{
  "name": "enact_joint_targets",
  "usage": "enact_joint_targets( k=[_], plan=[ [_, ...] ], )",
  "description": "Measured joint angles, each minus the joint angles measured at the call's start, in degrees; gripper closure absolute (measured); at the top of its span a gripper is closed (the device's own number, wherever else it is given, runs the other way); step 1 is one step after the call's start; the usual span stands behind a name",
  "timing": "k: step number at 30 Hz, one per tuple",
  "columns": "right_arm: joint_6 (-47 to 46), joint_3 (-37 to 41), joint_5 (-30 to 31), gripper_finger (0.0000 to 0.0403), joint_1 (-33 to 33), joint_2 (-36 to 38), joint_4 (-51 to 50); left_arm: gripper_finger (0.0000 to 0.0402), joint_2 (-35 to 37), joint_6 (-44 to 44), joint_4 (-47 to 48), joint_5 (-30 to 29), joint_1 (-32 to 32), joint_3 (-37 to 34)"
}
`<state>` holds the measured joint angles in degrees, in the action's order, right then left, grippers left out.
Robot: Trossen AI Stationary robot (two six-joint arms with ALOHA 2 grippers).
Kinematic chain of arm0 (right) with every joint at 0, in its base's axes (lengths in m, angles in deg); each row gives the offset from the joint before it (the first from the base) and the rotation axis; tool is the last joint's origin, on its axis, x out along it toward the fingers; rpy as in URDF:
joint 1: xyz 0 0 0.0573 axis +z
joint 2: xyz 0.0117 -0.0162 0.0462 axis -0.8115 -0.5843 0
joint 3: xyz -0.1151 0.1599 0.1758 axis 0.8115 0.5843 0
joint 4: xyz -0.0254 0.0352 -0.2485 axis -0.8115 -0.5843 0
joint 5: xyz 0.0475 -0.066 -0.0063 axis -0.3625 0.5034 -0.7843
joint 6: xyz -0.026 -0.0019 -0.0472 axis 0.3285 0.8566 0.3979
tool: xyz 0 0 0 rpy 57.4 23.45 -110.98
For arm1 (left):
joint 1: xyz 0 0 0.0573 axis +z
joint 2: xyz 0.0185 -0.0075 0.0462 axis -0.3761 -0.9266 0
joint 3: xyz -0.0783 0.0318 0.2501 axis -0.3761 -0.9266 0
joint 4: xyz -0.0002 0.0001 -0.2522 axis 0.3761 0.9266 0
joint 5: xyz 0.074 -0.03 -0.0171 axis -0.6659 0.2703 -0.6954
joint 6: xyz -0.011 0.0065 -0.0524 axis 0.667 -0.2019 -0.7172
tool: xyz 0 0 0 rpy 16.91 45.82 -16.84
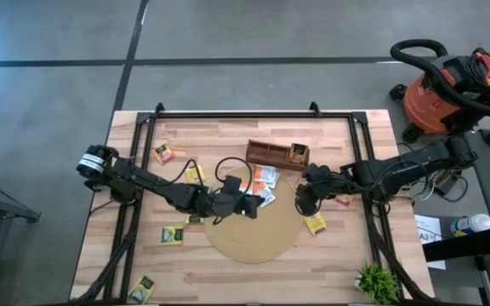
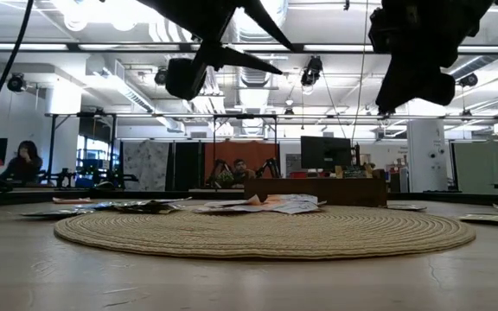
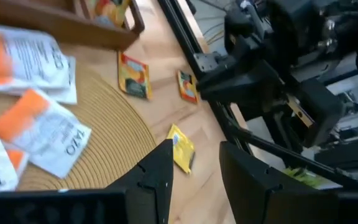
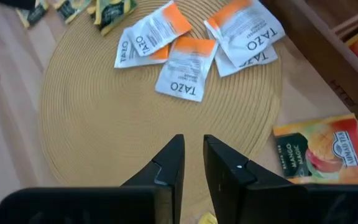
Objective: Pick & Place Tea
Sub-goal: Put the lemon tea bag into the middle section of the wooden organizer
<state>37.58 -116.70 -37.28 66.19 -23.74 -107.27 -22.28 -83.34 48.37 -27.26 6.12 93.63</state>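
Several white-and-orange tea sachets lie flat on the far part of the round tan mat. Yellow sachets lie scattered on the table, and a mango one lies beside the mat. My left gripper hovers open above the mat's middle, empty. My right gripper hangs over the mat's right edge, its fingers a narrow gap apart with nothing between them. In the low view both are well above the table.
The long wooden box stands just beyond the mat, with a sachet in its right end compartment. A black frame rims the table. A small plant sits at the near right corner. A person sits in the room behind.
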Motion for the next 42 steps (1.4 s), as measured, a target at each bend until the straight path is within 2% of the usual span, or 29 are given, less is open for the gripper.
enact_joint_targets(
  k=[6,11,22,37,39,42],
  plan=[
    [-1.35,0.0,-0.94,0.0344,0.0,0.36,-1.43,0.0276,0.0,0.69,0.02,-4.7,1.2,-0.01],
    [1.94,0.0,-7.08,0.0344,0.07,0.46,1.31,0.0276,0.0,1.12,0.02,-5.16,1.65,0.01],
    [3.61,0.0,-5.47,0.0344,-0.25,0.6,1.29,0.0276,0.0,0.75,0.0,-6.15,2.41,0.01],
    [3.5,0.0,-5.2,0.0344,-3.99,0.6,-0.63,0.0276,0.0,0.8,0.04,-6.18,2.41,-0.01],
    [3.41,0.0,-5.25,0.0344,-4.12,0.6,-2.81,0.0276,0.0,1.24,0.02,-4.41,2.44,-0.01],
    [2.68,0.0,-5.44,0.0344,-4.24,0.6,-7.0,0.0276,0.0,3.75,-0.61,5.37,2.96,0.07]
  ],
)
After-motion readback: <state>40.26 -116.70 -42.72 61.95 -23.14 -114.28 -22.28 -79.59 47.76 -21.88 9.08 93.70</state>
